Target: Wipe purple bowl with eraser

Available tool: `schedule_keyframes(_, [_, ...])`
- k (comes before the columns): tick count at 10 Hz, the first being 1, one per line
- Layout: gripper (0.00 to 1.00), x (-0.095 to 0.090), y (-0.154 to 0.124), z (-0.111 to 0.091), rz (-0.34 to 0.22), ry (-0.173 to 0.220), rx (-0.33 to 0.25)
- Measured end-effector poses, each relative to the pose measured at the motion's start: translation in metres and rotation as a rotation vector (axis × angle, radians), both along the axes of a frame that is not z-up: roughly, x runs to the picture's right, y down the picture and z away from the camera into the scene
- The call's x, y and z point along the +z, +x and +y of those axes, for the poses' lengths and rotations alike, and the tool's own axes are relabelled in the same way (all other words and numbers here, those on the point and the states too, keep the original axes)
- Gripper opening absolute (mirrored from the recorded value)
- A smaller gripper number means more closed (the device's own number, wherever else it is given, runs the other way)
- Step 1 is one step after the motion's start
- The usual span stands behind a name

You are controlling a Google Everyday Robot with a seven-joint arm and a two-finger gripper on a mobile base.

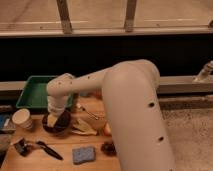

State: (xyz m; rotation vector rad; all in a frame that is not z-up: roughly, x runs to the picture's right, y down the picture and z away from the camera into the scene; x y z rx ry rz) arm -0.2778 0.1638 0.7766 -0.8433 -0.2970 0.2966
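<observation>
The dark purple bowl [59, 127] stands on the wooden table [30, 160], left of centre. My gripper [53, 119] hangs from the white arm [125, 95] and reaches down into the bowl. It is shut on a pale yellowish eraser [51, 120], which rests against the bowl's inside at its left part. The fingers are mostly hidden by the wrist and the eraser.
A green tray [31, 95] sits behind the bowl. A white paper cup [22, 119] stands to its left. A yellowish peel-like item [83, 128], a blue sponge [83, 154], a black-handled tool [48, 149] and a dark lump [107, 147] lie nearby.
</observation>
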Motion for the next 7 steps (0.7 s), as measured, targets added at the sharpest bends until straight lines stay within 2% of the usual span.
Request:
schedule_keyframes(2, [0.00, 0.007, 0.012, -0.006, 0.036, 0.007, 0.007])
schedule_keyframes(4, [0.00, 0.018, 0.012, -0.018, 0.052, 0.016, 0.010])
schedule_keyframes(6, [0.00, 0.025, -0.004, -0.025, 0.031, 0.025, -0.007])
schedule_keyframes(7, [0.00, 0.022, -0.008, -0.020, 0.018, 0.021, -0.014])
